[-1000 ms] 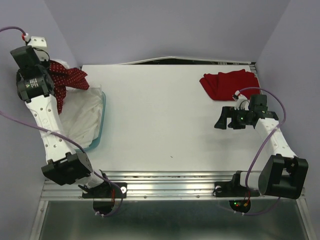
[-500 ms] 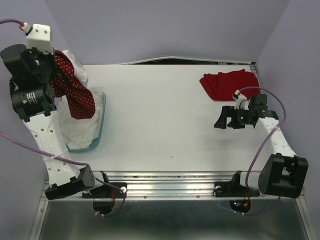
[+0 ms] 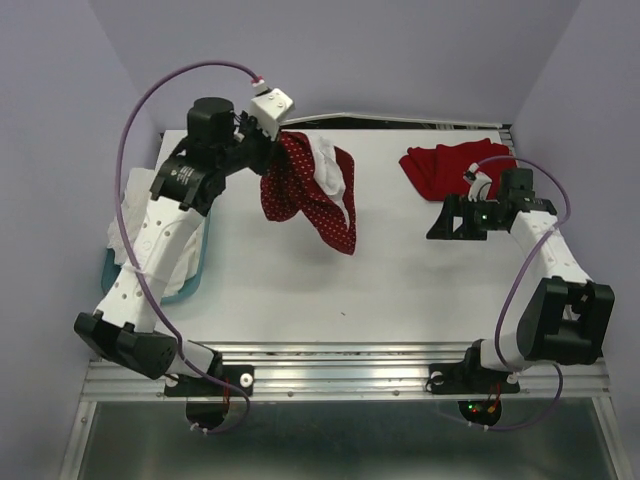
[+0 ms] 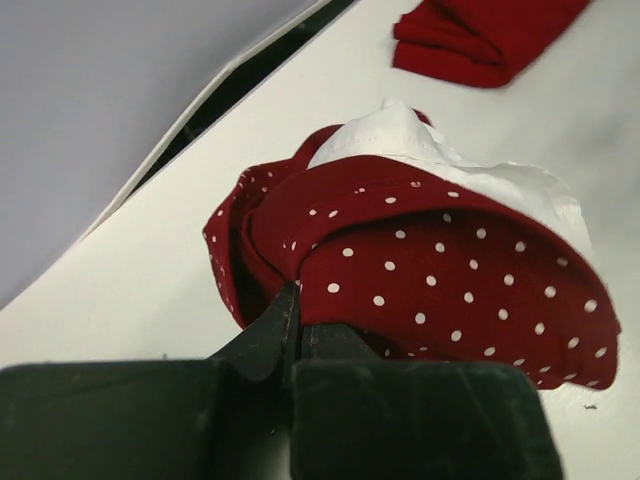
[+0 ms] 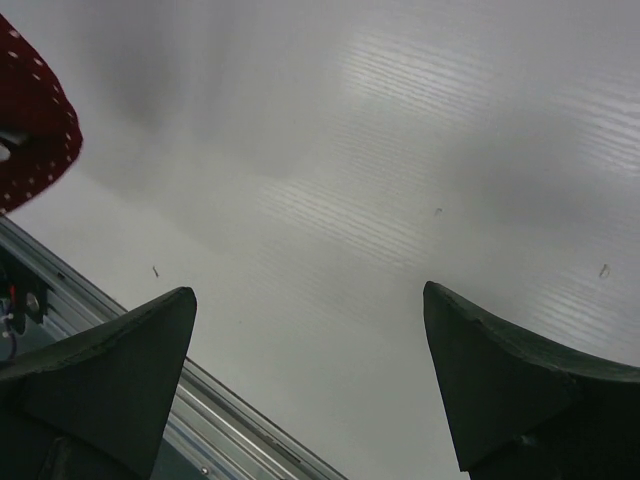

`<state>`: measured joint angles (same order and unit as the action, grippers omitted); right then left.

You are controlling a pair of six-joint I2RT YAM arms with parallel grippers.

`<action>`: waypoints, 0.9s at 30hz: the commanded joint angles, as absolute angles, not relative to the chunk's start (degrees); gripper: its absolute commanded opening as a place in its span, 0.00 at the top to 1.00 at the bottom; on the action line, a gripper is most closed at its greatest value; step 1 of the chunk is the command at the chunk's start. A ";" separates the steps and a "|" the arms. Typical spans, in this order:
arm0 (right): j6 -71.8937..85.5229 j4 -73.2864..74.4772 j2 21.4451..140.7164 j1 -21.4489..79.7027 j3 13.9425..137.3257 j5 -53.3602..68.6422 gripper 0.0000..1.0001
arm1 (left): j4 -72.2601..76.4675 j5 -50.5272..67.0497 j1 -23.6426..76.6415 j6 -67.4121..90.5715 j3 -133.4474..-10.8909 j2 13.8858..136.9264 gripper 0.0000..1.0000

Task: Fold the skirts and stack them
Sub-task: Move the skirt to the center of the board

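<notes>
A dark red polka-dot skirt [image 3: 305, 195] with a white lining hangs in the air over the table's back middle. My left gripper [image 3: 277, 135] is shut on its top edge; in the left wrist view the polka-dot skirt [image 4: 440, 270] bunches just past my closed gripper [image 4: 296, 300]. The plain bright red skirt [image 3: 455, 165] lies folded at the back right, and the left wrist view catches that plain skirt [image 4: 480, 40] too. My right gripper [image 3: 447, 222] stands open just in front of it, above the bare table [image 5: 380, 200], holding nothing.
A blue-rimmed bin [image 3: 195, 270] with white cloth in it sits at the table's left edge, under my left arm. A metal rail [image 3: 340, 355] runs along the near edge. Purple walls close in the back and sides.
My left arm has swung from the bin at the far left to over the table, carrying the polka-dot skirt with it. The right gripper has shifted slightly toward the back.
</notes>
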<state>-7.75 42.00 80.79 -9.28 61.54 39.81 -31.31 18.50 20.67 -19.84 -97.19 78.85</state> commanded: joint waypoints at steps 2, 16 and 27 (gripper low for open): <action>-9.93 44.38 82.18 -9.05 66.44 40.70 0.00 | -21.27 19.17 27.24 -24.77 -89.86 79.89 1.00; -15.12 49.57 82.44 -9.05 64.78 43.59 0.09 | -25.58 17.76 29.62 -43.51 -56.69 82.44 1.00; -18.46 52.64 83.41 -6.94 67.50 46.49 0.13 | -60.88 50.25 29.71 -43.41 -87.76 92.80 1.00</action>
<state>-16.16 50.24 82.48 -7.11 63.81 44.75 -44.14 31.83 29.50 -40.93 -76.66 92.51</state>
